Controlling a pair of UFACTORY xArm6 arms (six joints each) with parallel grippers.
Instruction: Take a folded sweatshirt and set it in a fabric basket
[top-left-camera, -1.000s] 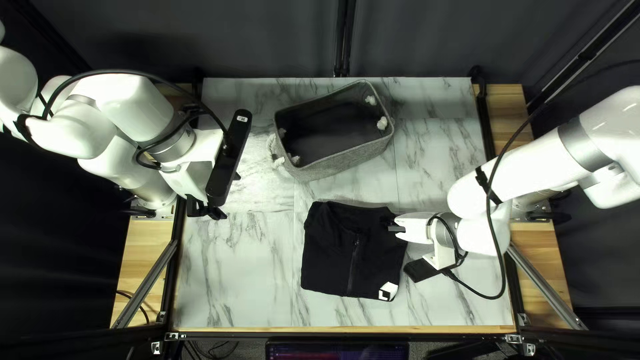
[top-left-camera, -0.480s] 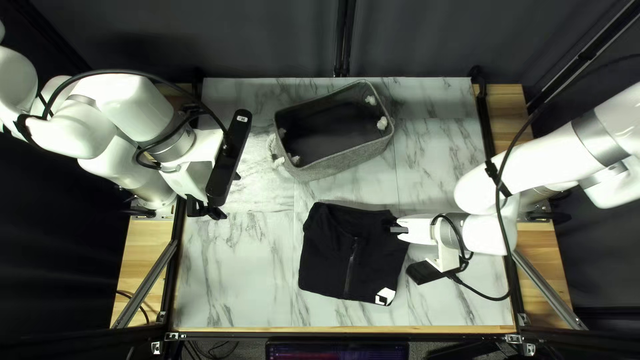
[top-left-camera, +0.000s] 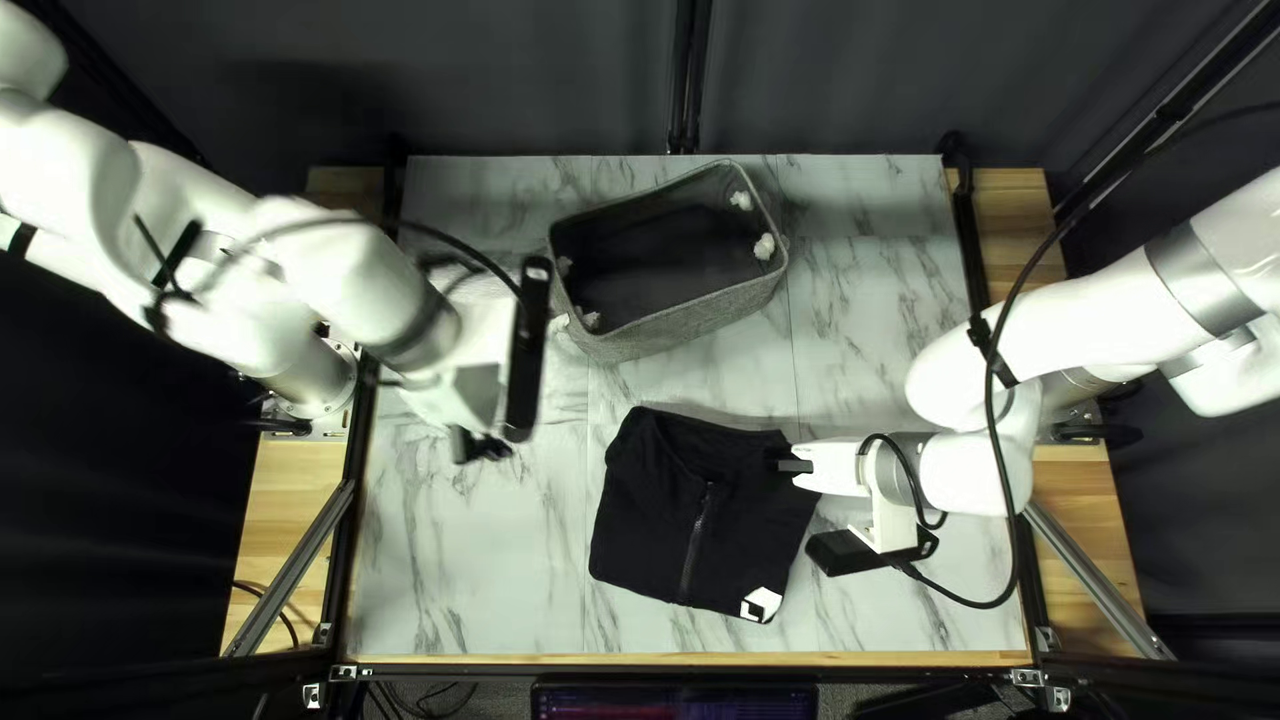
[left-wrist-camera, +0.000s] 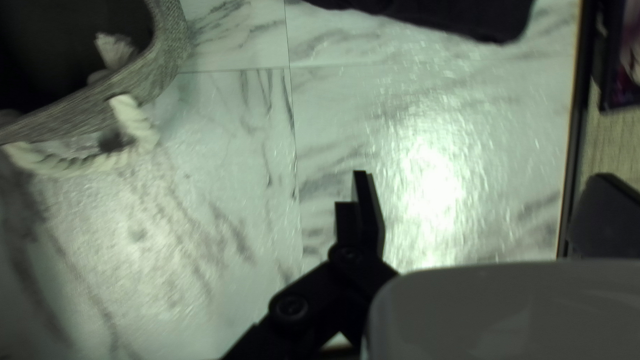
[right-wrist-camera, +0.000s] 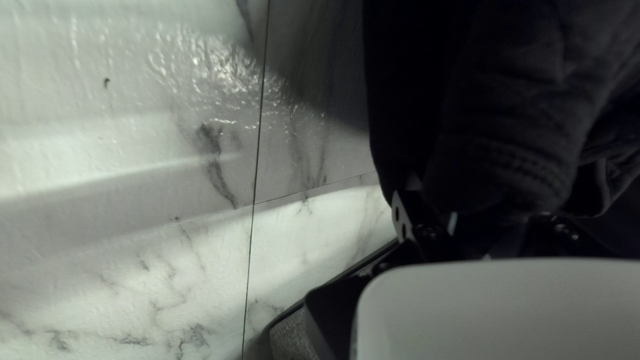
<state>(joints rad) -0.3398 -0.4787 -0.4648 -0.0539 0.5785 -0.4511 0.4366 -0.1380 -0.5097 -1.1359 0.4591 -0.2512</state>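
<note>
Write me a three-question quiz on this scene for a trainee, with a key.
1. Multiple choice: which side's arm has its end at the edge of the folded sweatshirt?
A) left
B) right
C) both

2. True or false: the sweatshirt lies inside the fabric basket.

3. Fill in the blank: the handle on the basket's outer wall is made of pale ____.

Key:
1. B, the right arm.
2. False; it lies on the table.
3. Rope.
</note>
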